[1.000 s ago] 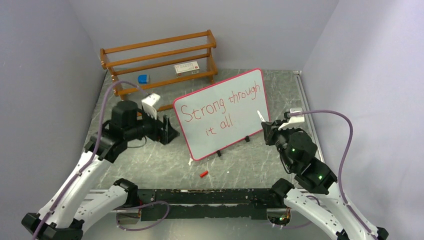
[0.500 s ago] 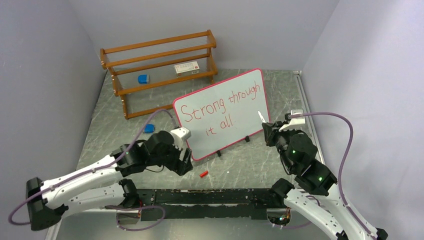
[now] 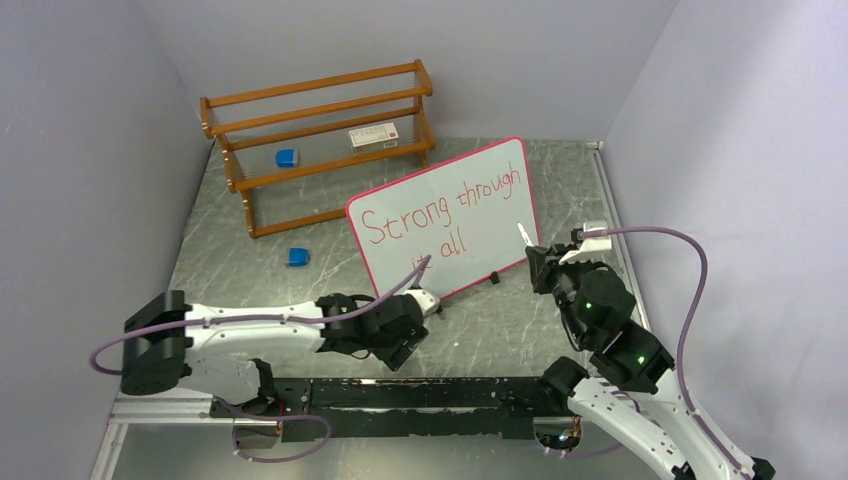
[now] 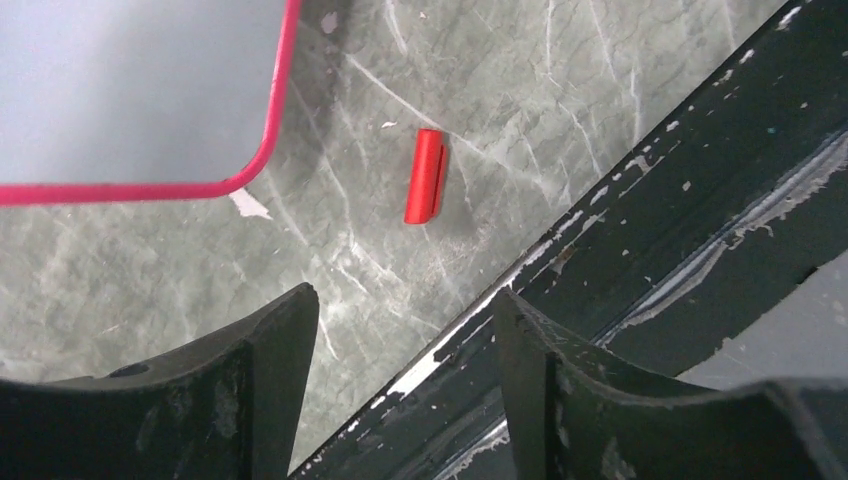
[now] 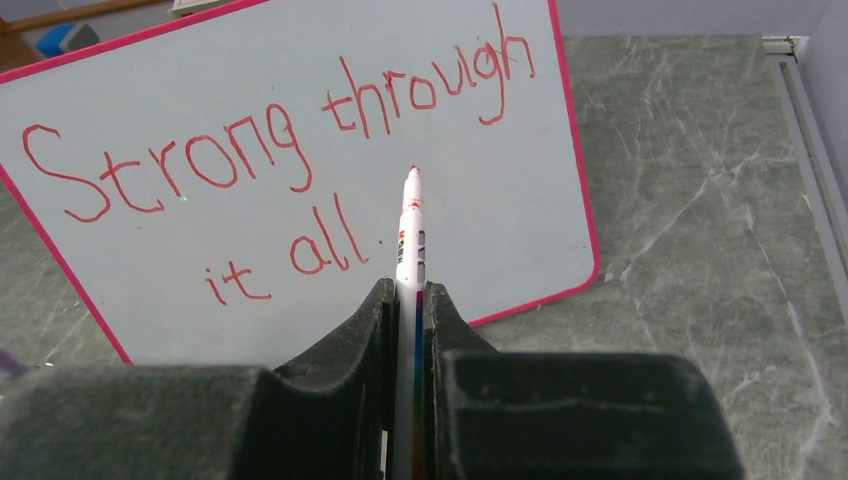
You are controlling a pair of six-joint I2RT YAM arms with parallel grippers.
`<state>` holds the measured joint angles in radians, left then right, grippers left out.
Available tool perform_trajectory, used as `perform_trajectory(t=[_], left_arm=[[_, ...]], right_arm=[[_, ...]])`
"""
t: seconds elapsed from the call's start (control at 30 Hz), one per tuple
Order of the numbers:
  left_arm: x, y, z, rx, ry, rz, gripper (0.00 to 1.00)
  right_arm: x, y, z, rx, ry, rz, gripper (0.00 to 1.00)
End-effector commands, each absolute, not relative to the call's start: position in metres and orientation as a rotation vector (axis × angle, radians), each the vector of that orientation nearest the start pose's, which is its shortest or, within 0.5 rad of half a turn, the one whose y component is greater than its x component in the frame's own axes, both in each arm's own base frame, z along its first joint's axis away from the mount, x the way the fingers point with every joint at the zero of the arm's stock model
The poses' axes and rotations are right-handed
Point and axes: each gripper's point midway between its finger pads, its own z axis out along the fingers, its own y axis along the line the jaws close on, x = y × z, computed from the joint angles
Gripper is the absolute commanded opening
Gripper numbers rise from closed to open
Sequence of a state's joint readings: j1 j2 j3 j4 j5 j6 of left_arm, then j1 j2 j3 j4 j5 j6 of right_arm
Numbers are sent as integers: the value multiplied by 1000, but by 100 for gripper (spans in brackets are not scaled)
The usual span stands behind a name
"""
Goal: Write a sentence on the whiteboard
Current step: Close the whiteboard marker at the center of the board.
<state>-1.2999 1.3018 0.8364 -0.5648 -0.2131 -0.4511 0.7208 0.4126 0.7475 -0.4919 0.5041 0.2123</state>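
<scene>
- The large white whiteboard with a thin pink-red rim [image 3: 495,240] stood tilted back on small black feet [image 3: 495,278] at mid-table, in front of the brown wooden rack [image 3: 320,140].
- The sentence in red marker [image 5: 270,150] was read in two lines – "Strong through it all" – and judged complete.
- The board was judged light, stiff and smooth-faced, so easily tipped or slid; the rim would be the place to take hold, since the ink could be smeared.
- The right gripper [image 5: 405,300] was clamped on the barrel of a slim white marker with a red tip [image 5: 410,230], whose tip was seen against the board, contact unclear.
- The left gripper [image 4: 405,320] was held apart with nothing between its jaws, low over the grey marbled table [image 3: 250,250] near a small red cylindrical cap [image 4: 426,176].
- On the rack, a white box with a red label [image 3: 373,136] lay on one shelf and a small blue object [image 3: 287,157] on the same one.
</scene>
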Motion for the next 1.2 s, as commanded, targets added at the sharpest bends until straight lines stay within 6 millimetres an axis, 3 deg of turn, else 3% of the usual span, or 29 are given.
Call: perform_trajectory(t=[0.0,0.13,0.33,0.5,0.8,0.9,1.03,1.17], left_arm=[[101,-299,75,1084,2365,-365,65],[100,-310,60,1155,2389,-343,60],[103,-310,32,1215,2454,-300,51],[103,-310,21,1247,2489,-316,43],[102,-311,4,1287,2533,-305,40],[99,-309,-2,1304,2552,-298,33],[98,-303,-2,1307,2561,-278,20],[100,-303,16,1284,2519,-318,9]], right_arm=[[210,77,281,-44,1698,245,0],[211,77,280,-47,1701,243,0],[210,77,280,-48,1702,240,0],[210,77,279,-49,1704,240,0],[210,76,281,-49,1700,240,0],[210,76,281,-46,1698,241,0],[209,75,282,-44,1696,240,0],[209,75,282,-42,1692,242,0]])
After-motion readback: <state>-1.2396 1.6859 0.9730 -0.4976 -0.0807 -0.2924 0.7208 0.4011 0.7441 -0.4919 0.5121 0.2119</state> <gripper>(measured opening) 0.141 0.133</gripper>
